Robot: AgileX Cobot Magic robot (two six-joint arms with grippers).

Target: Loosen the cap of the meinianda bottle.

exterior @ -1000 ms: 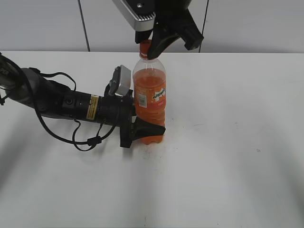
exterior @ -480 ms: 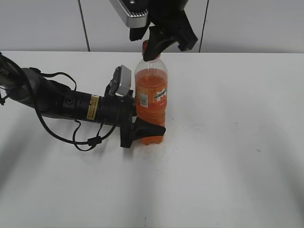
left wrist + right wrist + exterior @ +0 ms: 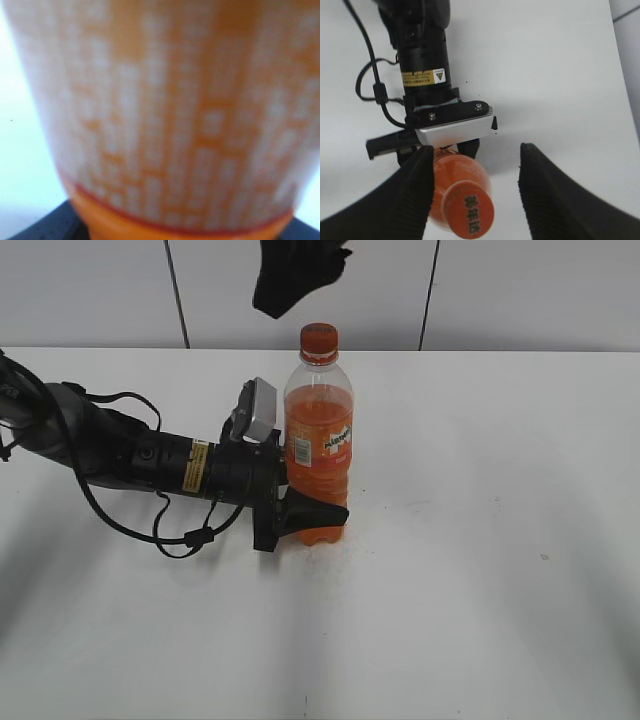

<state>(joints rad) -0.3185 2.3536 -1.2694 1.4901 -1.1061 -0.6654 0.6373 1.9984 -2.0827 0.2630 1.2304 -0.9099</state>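
The meinianda bottle point(image 3: 318, 440) stands upright on the white table, full of orange drink, with the orange cap point(image 3: 318, 342) on top. My left gripper point(image 3: 310, 515) lies low along the table and is shut on the bottle's lower part; its black fingers point(image 3: 318, 512) wrap the base. In the left wrist view the blurred bottle label point(image 3: 160, 110) fills the frame. My right gripper point(image 3: 300, 280) hangs open above and left of the cap, clear of it. From the right wrist the cap point(image 3: 470, 215) shows below, between the spread fingers point(image 3: 405, 200), touching neither.
The left arm point(image 3: 130, 455) and its looping cable point(image 3: 185, 535) stretch across the table's left side. Its silver wrist camera point(image 3: 452, 122) sits close to the left of the bottle. A grey panelled wall point(image 3: 500, 290) stands at the back. White tabletop point(image 3: 500, 540) shows to the right.
The right gripper has let go of the cap, opened wider and risen up and left. The bottle has shifted slightly right and stands straighter. The left arm has not moved.
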